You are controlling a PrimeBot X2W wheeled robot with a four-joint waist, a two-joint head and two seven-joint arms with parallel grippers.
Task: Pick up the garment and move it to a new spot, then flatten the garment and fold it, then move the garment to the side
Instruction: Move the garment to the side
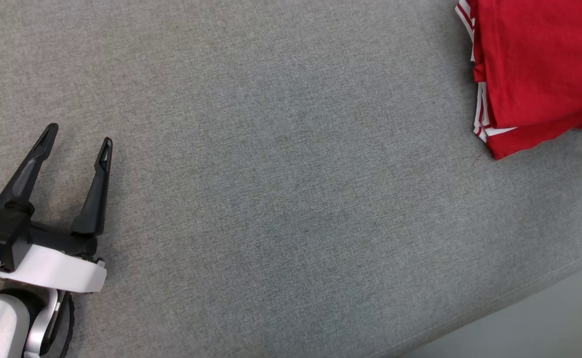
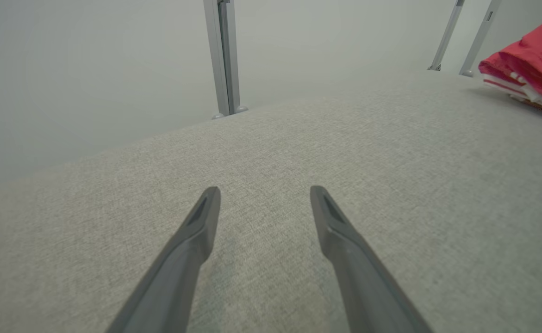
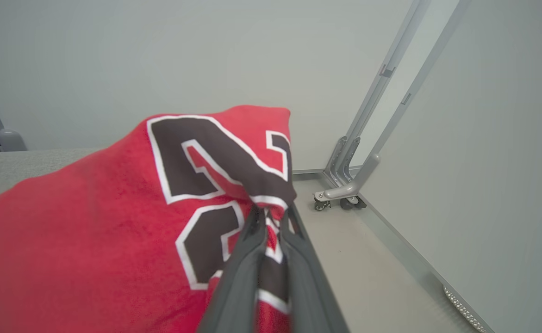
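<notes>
Head view: garment (image 1: 539, 64), red w/ white edge stripes, sits at approx 2 o'clock on the grey cloth-covered tabletop (image 1: 291, 199). It looks folded into stacked layers, with white trim showing along the side facing 9 o'clock. It runs off the top and right of the view, so full outline can't be told. Pale floor (image 1: 544, 318) shows at 5 o'clock past the tabletop edge.

L gripper (image 1: 79, 134) at approx 8 o'clock, fingers spread wide, nothing between them, pointing toward 12–1 o'clock. Well apart from the garment, w/ bare tabletop between.

L wrist view: L gripper (image 2: 265, 189) wide, fingers low over the tabletop (image 2: 391, 185); contact w/ cloth can't be told. Garment (image 2: 530, 60) at 2 o'clock near the far edge, red layers over white stripes. Metal post (image 2: 224, 60) at 12 o'clock beyond the tabletop.

R wrist view: R gripper (image 3: 273, 210) closed to a narrow pinch on the garment (image 3: 90, 240), fingers clamped on a fold carrying black numerals outlined in white. Red fabric spreads from 6 to 10 o'clock. Strip of tabletop (image 3: 2, 166) at 9 o'clock. Grey frame legs (image 3: 382, 92) w/ small castors (image 3: 319, 206) stand on the floor (image 3: 368, 259) at 2–3 o'clock.
</notes>
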